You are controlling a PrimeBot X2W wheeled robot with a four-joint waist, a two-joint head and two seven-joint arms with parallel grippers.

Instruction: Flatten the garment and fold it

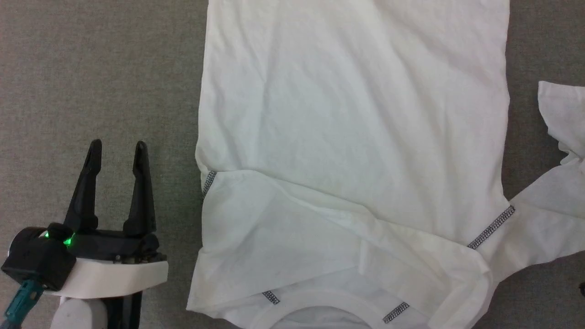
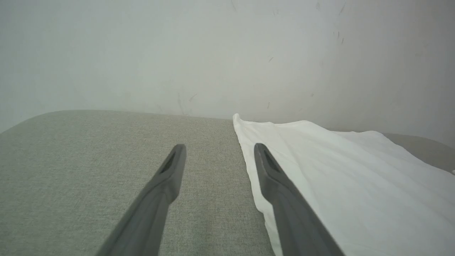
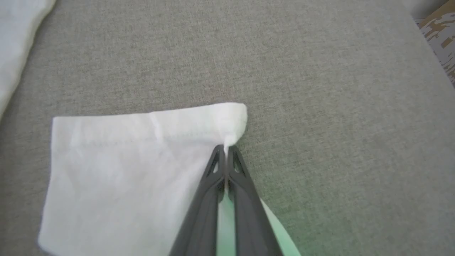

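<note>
The garment [image 1: 347, 119], a white T-shirt with dark zigzag stitching, lies spread on the grey fabric surface, collar toward me at the bottom of the head view. Its left sleeve is folded in over the body. Its right sleeve [image 1: 553, 214] reaches out to the right edge. My left gripper [image 1: 116, 151] stands open beside the shirt's left edge, nothing between its fingers; in the left wrist view my left gripper [image 2: 220, 151] has the garment [image 2: 355, 192] just right of it. My right gripper [image 3: 225, 148] is shut on the hem corner of the sleeve [image 3: 135, 170].
Grey fabric surface [image 1: 91, 68] runs wide to the left of the shirt. A pale wall [image 2: 213, 53] rises behind the surface's far edge. A patterned patch of floor [image 3: 440, 32] shows past the surface's right corner.
</note>
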